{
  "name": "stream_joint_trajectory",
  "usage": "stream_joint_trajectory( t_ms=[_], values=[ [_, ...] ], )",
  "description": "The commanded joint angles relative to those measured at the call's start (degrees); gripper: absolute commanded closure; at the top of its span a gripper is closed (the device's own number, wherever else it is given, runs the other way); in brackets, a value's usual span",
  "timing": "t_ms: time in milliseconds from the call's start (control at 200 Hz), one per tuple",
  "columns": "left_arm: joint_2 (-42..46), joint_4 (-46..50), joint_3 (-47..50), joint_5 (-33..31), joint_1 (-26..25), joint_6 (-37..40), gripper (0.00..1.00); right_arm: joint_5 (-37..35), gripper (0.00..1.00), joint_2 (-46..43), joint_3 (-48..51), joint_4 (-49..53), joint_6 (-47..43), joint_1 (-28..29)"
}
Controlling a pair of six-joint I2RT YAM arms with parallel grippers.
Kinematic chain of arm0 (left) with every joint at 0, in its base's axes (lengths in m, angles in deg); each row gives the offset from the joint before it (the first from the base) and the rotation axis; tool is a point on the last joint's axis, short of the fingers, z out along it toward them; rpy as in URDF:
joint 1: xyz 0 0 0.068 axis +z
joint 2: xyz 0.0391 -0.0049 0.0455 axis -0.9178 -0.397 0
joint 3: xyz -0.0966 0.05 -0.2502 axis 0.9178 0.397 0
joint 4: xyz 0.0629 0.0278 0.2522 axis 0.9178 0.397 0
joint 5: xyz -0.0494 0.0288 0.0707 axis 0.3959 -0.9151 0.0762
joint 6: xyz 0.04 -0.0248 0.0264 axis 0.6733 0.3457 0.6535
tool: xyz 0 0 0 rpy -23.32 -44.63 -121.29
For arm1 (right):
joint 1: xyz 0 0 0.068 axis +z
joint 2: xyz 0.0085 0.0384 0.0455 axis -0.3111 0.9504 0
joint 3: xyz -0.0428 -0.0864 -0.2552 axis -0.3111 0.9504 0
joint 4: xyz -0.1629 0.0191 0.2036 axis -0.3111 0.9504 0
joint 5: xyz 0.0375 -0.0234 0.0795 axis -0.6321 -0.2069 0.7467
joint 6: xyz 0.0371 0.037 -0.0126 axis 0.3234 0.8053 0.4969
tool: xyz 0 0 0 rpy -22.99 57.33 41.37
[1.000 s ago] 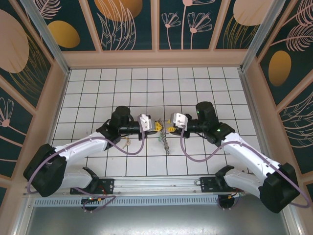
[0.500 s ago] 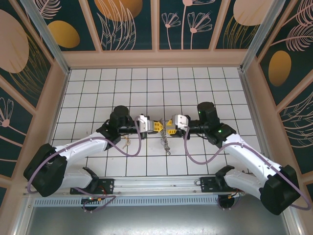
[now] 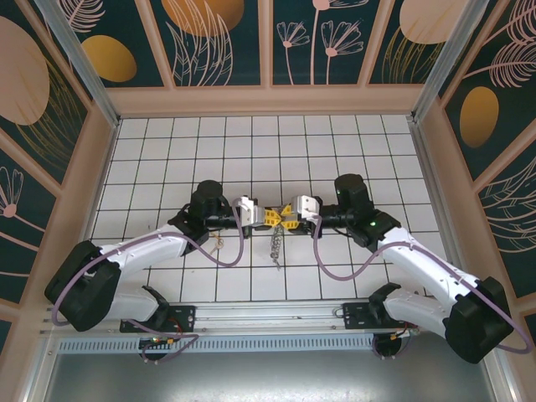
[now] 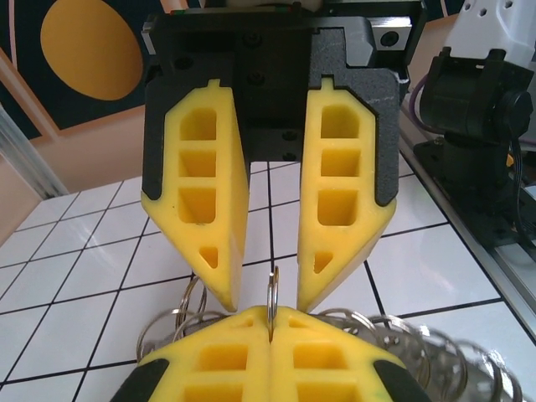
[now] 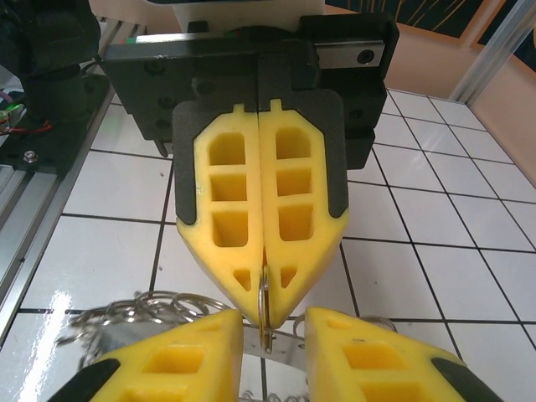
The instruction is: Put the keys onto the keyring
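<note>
Over the middle of the desk (image 3: 335, 142), the left jaws are pressed flat together on one thin wire loop of the keyring (image 4: 272, 289). The loop stands upright out of the seam between their yellow fingers (image 4: 209, 360). The right jaws face them tip to tip and stand a little apart, one yellow finger (image 5: 193, 352) on either side of that loop. The left wrist view shows a narrow gap on each side of the wire, so these jaws clamp nothing.

The rest of the keyring, a cluster of silvery linked rings (image 4: 402, 335), bunches just behind and below the left fingers. From above it shows as a short chain (image 3: 277, 243) trailing from the meeting point toward the near edge of the desk; I cannot tell whether its lower end touches the tiles.

The left arm (image 3: 142, 251) reaches in from the near left corner and the right arm (image 3: 419, 260) from the near right. A small pale object (image 3: 219, 244) lies on the tiles just beside the left forearm, too small to identify.
</note>
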Motion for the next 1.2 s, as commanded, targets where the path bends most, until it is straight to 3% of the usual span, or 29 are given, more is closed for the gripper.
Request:
stream_joint_trajectory(
  t_ms=[0, 120, 215, 305, 596, 801, 1021, 1116, 1196],
  values=[
    [-0.1, -6.2, -2.0, 3.0, -0.1, -1.2, 1.0, 0.2, 0.79, 0.7, 0.6, -2.0, 0.4, 0.7],
    [-0.3, -6.6, -2.0, 3.0, -0.1, -1.5, 1.0, -0.1, 1.0, 0.8, 0.6, -2.4, 0.7, 0.8],
    [-0.2, -6.0, -2.4, 2.1, -0.1, -2.6, 1.0, -1.4, 1.0, 0.5, 0.9, -3.0, 0.5, 1.1],
    [0.4, -1.6, -3.5, 0.2, -0.1, -3.1, 0.78, -3.4, 1.0, -1.0, 1.9, -4.7, 0.4, 1.3],
    [8.2, 7.2, -1.3, -2.6, -0.2, 1.5, 0.51, -7.7, 1.0, -6.6, 5.4, -9.1, -0.9, 1.6],
    [13.4, 19.5, -2.2, -4.4, -0.1, 6.8, 0.51, -9.3, 1.0, -8.7, 4.8, -6.0, -6.4, 2.7],
    [14.4, 21.9, -1.9, -6.9, -0.1, 6.7, 0.52, -10.5, 1.0, -9.0, 3.5, -2.1, -12.3, 4.0],
    [15.5, 23.1, -2.0, -13.7, -0.2, 1.2, 0.51, -10.2, 1.0, -8.3, 1.6, 1.3, -14.6, 4.1],
    [16.2, 28.1, -4.1, -25.5, -0.1, -5.4, 0.46, -11.5, 1.0, -7.6, 0.5, 2.9, -14.9, 4.1]
  ],
)
